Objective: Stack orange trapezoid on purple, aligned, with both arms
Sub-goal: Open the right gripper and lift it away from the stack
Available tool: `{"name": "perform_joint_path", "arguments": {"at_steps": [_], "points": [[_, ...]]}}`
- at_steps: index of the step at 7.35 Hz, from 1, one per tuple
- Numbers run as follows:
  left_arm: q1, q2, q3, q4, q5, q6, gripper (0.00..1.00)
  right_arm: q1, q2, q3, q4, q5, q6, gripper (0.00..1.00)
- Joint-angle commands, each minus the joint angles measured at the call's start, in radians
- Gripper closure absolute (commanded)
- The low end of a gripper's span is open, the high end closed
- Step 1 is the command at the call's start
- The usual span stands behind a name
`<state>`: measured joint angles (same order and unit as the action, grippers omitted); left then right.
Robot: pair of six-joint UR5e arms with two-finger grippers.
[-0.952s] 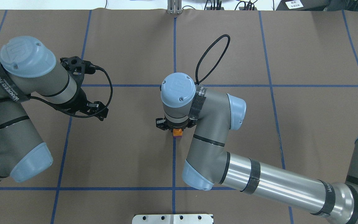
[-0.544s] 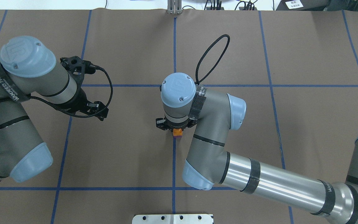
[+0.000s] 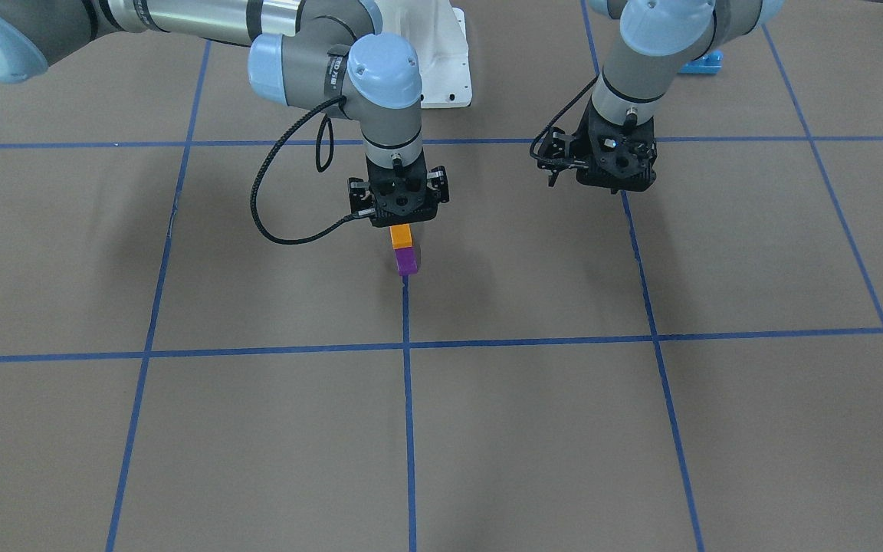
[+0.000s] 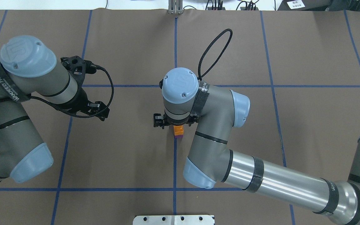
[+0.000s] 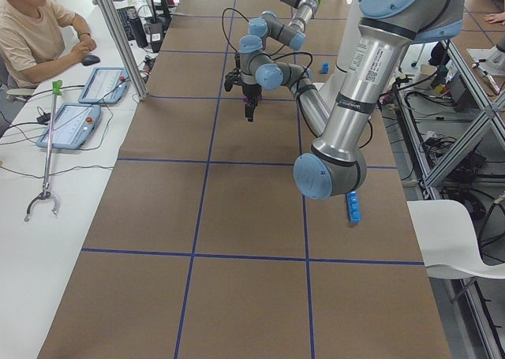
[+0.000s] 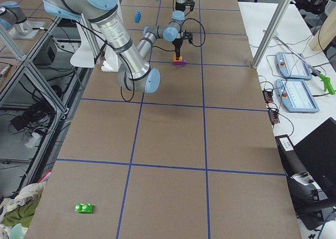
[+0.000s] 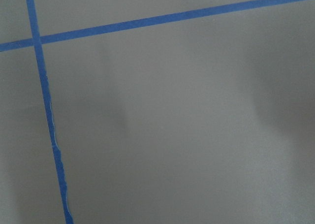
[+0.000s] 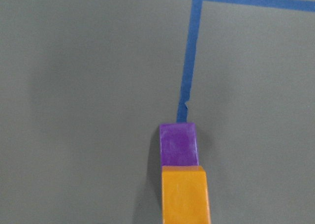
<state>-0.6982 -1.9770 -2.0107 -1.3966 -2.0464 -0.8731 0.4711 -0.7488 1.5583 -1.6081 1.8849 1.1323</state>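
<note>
The orange trapezoid [image 3: 402, 236] sits stacked on the purple block [image 3: 407, 264], which rests on the table partway along a blue tape line. The stack also shows in the overhead view [image 4: 178, 130] and the right wrist view, orange [image 8: 185, 194] over purple [image 8: 178, 144], with edges lined up. My right gripper [image 3: 399, 222] hangs straight above the orange block and looks open, with no grip on it. My left gripper [image 3: 614, 184] hovers empty above bare table off to the side [image 4: 100, 114]. It is open.
A long blue brick [image 5: 353, 207] lies near the left arm's base, and a small blue block [image 5: 323, 67] lies farther along. A green block [image 6: 84, 208] lies at the table's near right end. A white mount plate [image 4: 173, 219] is at the robot-side edge. An operator [image 5: 35, 28] sits beside the table.
My right gripper has lifted off the stack, so more of the orange block and a strip of purple now show in the overhead view. The stack and the left arm have not moved.
</note>
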Motion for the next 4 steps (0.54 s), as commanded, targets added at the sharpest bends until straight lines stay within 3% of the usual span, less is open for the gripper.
{"name": "perform_joint_path", "arguments": {"at_steps": [1, 4], "points": [[-0.041, 0.036, -0.031, 0.004, -0.003, 0.029, 0.0, 0.062, -0.071, 0.162, -0.08, 0.054, -0.002, 0.0], [-0.189, 0.228, -0.094, 0.004, -0.006, 0.35, 0.0, 0.205, -0.443, 0.473, -0.081, 0.14, -0.167, 0.0]]}}
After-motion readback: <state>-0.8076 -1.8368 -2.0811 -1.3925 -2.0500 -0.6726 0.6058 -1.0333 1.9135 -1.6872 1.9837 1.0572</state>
